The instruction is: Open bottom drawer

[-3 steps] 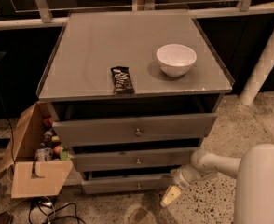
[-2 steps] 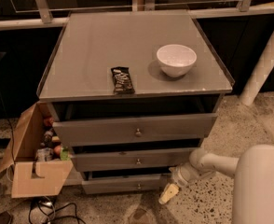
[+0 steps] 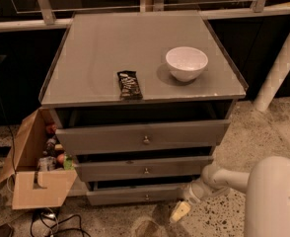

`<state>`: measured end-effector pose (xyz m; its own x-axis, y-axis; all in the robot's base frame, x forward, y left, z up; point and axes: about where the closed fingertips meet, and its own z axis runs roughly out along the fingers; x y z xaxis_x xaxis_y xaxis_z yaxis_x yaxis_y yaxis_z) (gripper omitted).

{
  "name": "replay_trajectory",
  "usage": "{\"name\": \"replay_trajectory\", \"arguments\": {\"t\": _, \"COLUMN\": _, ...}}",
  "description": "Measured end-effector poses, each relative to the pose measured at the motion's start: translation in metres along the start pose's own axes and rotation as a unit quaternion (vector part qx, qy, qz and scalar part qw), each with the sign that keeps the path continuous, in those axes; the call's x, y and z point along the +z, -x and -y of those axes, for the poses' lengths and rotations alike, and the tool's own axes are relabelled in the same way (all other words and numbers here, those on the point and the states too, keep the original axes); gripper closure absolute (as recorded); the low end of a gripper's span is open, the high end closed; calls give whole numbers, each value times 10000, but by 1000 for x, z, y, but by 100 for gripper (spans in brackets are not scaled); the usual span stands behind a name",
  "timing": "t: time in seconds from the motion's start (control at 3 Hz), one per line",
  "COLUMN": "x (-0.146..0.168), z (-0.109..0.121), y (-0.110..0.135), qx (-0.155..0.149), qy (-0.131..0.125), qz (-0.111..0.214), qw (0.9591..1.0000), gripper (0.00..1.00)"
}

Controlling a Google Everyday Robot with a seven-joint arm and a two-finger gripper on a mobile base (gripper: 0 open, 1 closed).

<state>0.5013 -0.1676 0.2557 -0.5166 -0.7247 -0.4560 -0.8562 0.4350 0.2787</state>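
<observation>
The grey cabinet has three drawers, all standing slightly out. The bottom drawer (image 3: 130,195) is the slimmest front, lowest, with a small round metal knob (image 3: 146,197) at its centre. My gripper (image 3: 179,212) hangs low at the right of the bottom drawer, just off its right end and near the floor, at the end of my white arm (image 3: 219,179). It is apart from the knob, to its right.
A white bowl (image 3: 186,63) and a dark snack bar (image 3: 128,85) lie on the cabinet top (image 3: 100,48). An open cardboard box (image 3: 34,174) with small items stands left of the cabinet. Cables (image 3: 51,221) lie on the speckled floor. A white post (image 3: 283,58) stands at the right.
My gripper and arm have moved slightly lower. The drawers look unchanged.
</observation>
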Motion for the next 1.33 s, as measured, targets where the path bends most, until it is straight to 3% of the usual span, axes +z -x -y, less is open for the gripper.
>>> {"name": "replay_trajectory", "arguments": {"t": 0.33, "x": 6, "z": 2, "y": 6, "qx": -238, "qy": 36, "qz": 179, "qw": 9996, "gripper": 0}}
{"name": "replay_trajectory", "arguments": {"t": 1.33, "x": 12, "z": 6, "y": 23, "qx": -519, "qy": 29, "qz": 337, "qw": 9981, "gripper": 0}}
